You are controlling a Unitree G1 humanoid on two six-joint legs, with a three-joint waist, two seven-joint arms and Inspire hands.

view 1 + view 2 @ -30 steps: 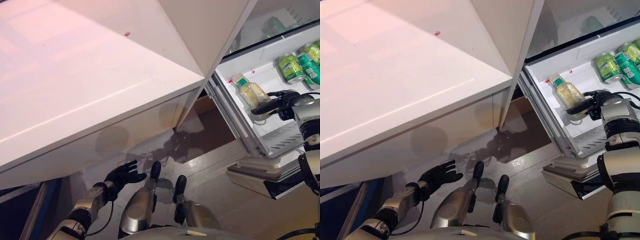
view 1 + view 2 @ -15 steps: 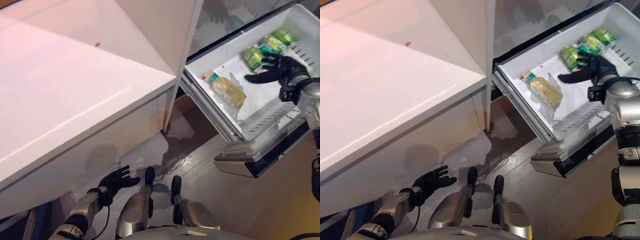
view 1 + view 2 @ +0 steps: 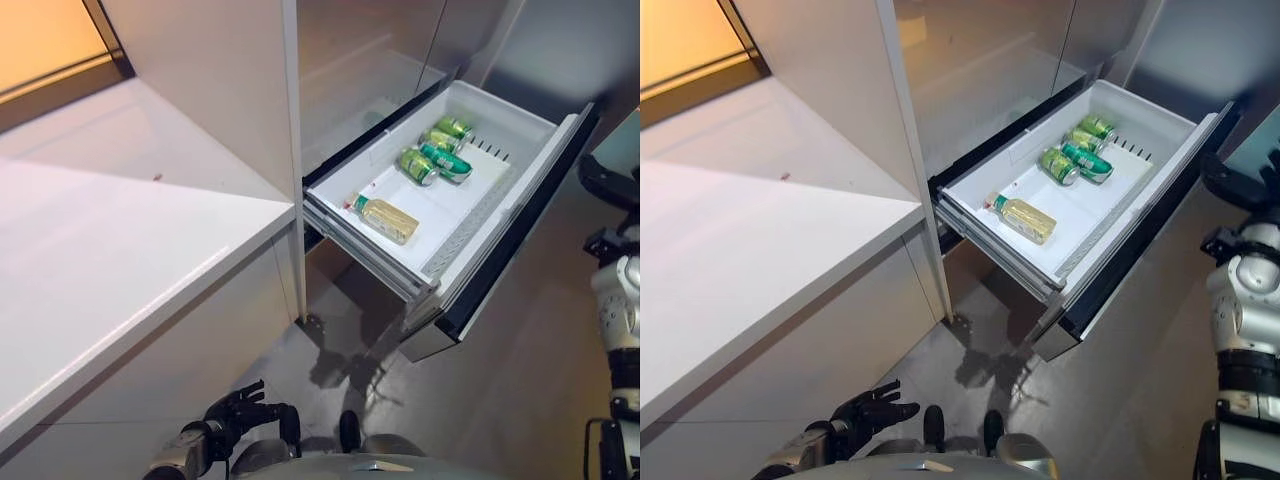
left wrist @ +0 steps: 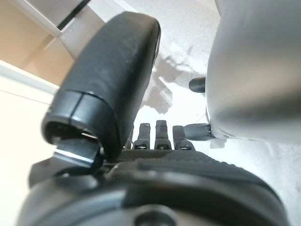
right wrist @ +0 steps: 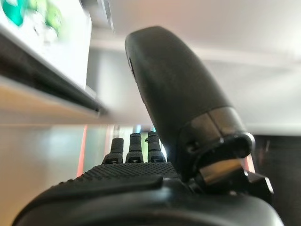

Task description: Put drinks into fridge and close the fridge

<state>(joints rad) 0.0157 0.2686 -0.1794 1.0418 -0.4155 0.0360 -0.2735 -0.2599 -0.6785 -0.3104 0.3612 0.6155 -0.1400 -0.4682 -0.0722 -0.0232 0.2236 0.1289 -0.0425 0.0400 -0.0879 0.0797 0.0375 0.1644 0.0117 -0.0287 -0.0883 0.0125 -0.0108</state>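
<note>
Fridge drawer [image 3: 520, 190]: it is standing pulled out from the fridge, fully open, with its dark front panel pointing toward my right side. Its white inside is showing.
Bottle [image 3: 386, 219]: a clear bottle with yellowish drink and a green cap is lying on its side on the drawer floor, near the front left corner of the drawer.
Cans [image 3: 433, 156]: green cans are lying on their sides together, further back in the drawer, well apart from the bottle. I am seeing four, touching or just beside each other.
My left robot hand [image 3: 872, 412]: it is hanging low near the floor, in front of the cabinet under the counter. The fingers are spreading out straight and relaxed, and it is holding nothing. In my left wrist view [image 4: 155, 136] the fingers are also looking straight with nothing between them and the thumb.
My right robot hand [image 5: 136, 146]: it is showing clearly only in its own wrist view. The fingers are pointing straight forward, the thumb is standing up beside them, and nothing is in the grasp. The edge of the drawer with blurred green cans is passing beside it.
Counter [image 3: 120, 250]: a white counter is lying to my left, beside the tall white panel next to the fridge.
Floor [image 3: 520, 380]: grey-brown floor is under the open drawer.
</note>
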